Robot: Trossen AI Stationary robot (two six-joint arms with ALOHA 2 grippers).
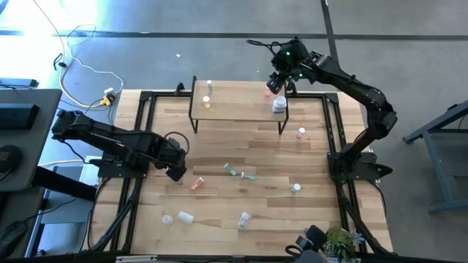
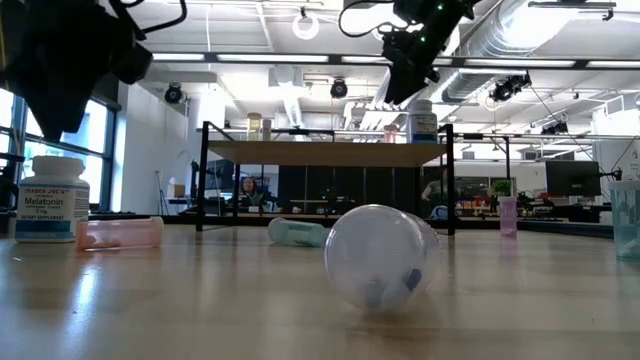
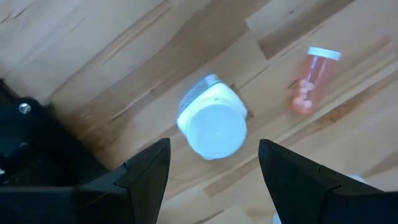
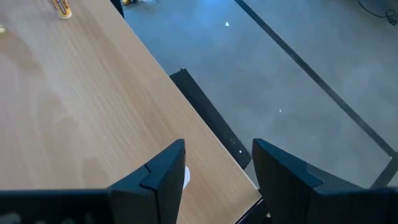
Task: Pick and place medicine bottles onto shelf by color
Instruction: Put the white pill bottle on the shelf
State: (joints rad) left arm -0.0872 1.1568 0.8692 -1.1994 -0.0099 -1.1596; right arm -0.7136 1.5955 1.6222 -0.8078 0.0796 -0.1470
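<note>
Medicine bottles scattered over pale-wood table; several upright on shelf near far edge. Grey floor beyond. White-capped bottle below left gripper, fingers spread. Right gripper above shelf, fingers apart, empty.

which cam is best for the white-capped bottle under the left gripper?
Left wrist view: the white-capped bottle is near the middle of the frame, seen cap-on between the open left gripper fingers, untouched. The low view shows its label side-on at the left edge. In the high view the arm hides it. The right wrist view misses it.
</note>
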